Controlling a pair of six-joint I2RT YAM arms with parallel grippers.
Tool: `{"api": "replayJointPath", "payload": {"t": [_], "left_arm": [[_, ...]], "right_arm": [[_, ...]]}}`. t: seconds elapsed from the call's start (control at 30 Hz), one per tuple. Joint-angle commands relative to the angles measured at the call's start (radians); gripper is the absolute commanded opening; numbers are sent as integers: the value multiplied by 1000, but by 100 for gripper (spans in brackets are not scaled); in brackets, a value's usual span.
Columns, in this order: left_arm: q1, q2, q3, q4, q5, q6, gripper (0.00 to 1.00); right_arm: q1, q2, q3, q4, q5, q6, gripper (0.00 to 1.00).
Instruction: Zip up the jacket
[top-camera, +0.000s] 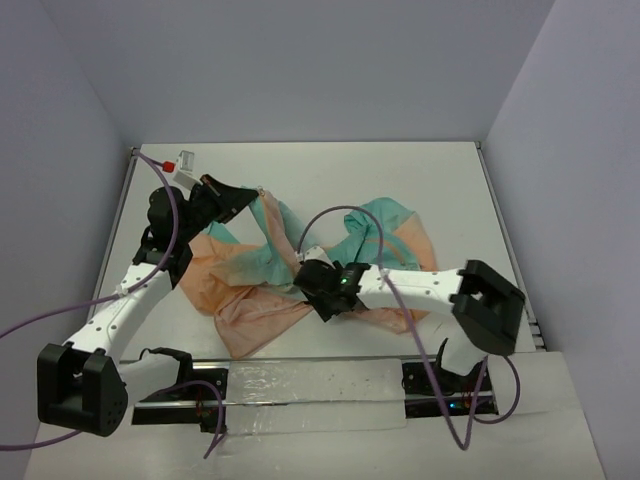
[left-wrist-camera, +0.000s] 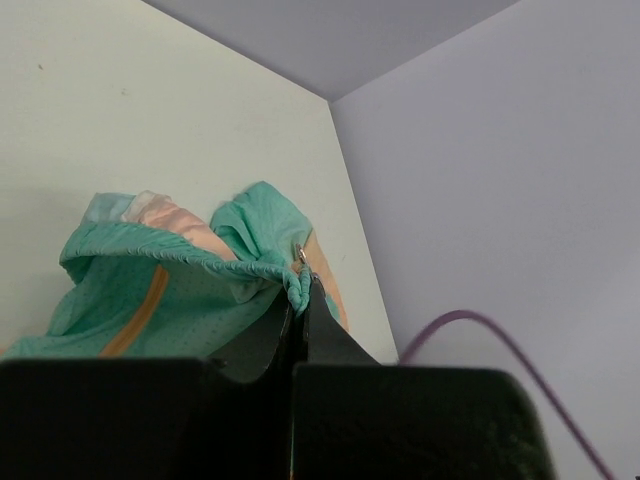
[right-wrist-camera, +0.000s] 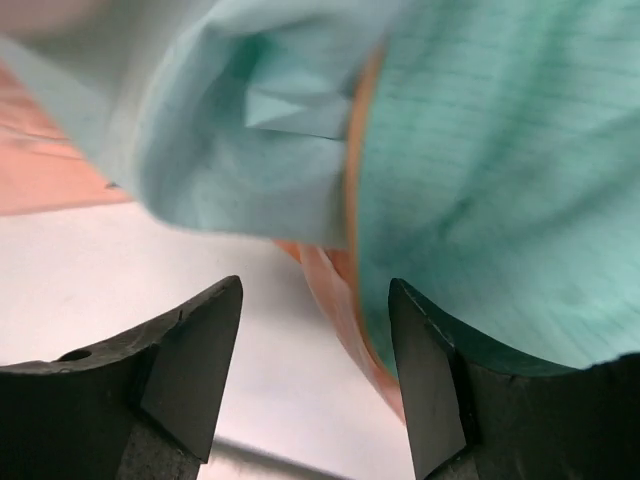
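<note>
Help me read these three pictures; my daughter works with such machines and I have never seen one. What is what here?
Two robot arms are bolted at the near edge of a white table. The wide picture looks down from above them; the other two come from a small camera on each wrist. A thin jacket, peach and teal, lies crumpled on the table. The left pincer is shut on a teal edge of the jacket, right beside a small metal ring, holding it up. The right pincer stands open with nothing between its fingers, the cloth just beyond them. The purple loops are cables.
</note>
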Motion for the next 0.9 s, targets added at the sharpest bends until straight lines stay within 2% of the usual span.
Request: {"api": "replayJointPath", "payload": {"t": [0.0,0.17,0.33,0.53,0.87], "left_arm": [[8,-35,6,-6,-9,22,0],[8,-53,0,-20,-22,25,0],[8,-63,3,-30,-26,26,0],[8,-80,6,-49,-34,33,0],[8,-74,-5,-29,-20,21,0]], "right_arm": [[-81,-177,-6,43,-42,50,63],[-131,-218,4,85,-78,88,54],[-187,-114,30,136,-145,93,46],[-238,49,106,188,-155,95,47],[-281,189,176,193,-146,61,51]]}}
